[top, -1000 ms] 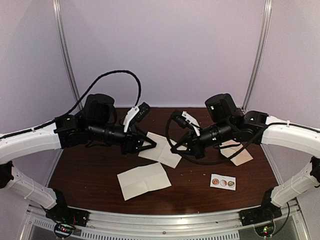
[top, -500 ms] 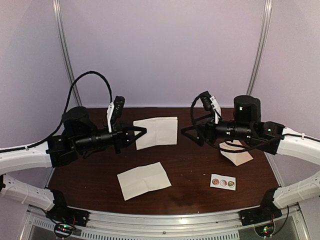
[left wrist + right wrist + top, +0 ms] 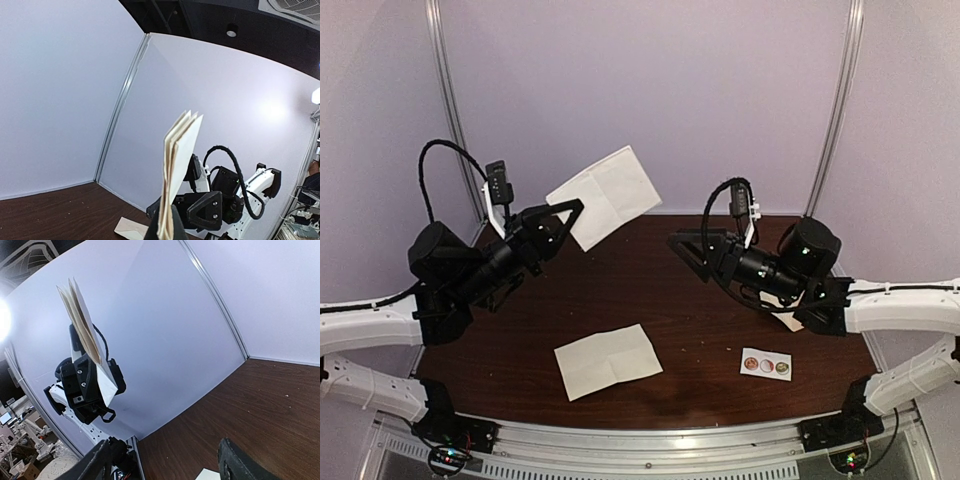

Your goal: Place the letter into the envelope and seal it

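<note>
My left gripper is shut on the lower corner of the letter, a folded whitish sheet held high above the back left of the table. In the left wrist view the letter stands edge-on, its layers pinched in the gripper. My right gripper hangs open and empty over the table's middle right, apart from the letter. Its wrist view shows the gripper with wide-spread jaws, facing the raised letter. The tan envelope lies mostly hidden under the right arm; the envelope shows flat on the table.
A second creased whitish sheet lies at the table's front middle. A small white strip with three round stickers sits at the front right. Pale walls with metal posts enclose the dark wooden table.
The left arm has lifted the letter higher and to the left. The right gripper has let go of it, opened and moved up.
</note>
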Controlling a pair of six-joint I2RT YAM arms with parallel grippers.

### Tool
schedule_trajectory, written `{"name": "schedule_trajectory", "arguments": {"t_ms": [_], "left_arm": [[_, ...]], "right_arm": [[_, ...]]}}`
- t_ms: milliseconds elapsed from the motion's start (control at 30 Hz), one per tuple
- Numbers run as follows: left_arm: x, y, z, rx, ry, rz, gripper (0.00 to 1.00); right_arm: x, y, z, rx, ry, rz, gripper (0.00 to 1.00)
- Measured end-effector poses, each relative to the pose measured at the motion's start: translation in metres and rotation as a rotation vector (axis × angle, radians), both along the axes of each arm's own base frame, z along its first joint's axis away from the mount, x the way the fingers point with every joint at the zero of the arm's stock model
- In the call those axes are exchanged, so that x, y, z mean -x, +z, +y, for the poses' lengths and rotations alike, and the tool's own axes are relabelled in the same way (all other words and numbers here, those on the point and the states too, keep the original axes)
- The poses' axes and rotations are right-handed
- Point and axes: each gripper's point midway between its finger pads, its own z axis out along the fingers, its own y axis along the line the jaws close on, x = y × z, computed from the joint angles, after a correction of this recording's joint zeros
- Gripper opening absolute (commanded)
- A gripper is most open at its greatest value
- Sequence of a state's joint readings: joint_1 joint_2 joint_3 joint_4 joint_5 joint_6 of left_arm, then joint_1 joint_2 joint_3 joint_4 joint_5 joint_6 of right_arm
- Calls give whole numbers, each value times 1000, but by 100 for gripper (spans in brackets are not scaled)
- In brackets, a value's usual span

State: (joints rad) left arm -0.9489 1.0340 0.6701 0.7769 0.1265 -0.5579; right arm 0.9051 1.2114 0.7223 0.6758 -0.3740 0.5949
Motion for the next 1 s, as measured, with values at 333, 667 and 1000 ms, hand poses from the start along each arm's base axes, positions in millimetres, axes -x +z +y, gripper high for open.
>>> {"name": "schedule_trajectory", "arguments": {"t_ms": [333,667,1000], "left_arm": [[0,3,-8,69,-56,15,0],[4,5,-11,90,-95,17,0],[6,5,-12,90,-110,20,0]], "right_arm": [[8,42,30,-144,105,-91,33],[14,59,33,-190,134,-154,13],[17,62,33,-195,141,-178,0]]}}
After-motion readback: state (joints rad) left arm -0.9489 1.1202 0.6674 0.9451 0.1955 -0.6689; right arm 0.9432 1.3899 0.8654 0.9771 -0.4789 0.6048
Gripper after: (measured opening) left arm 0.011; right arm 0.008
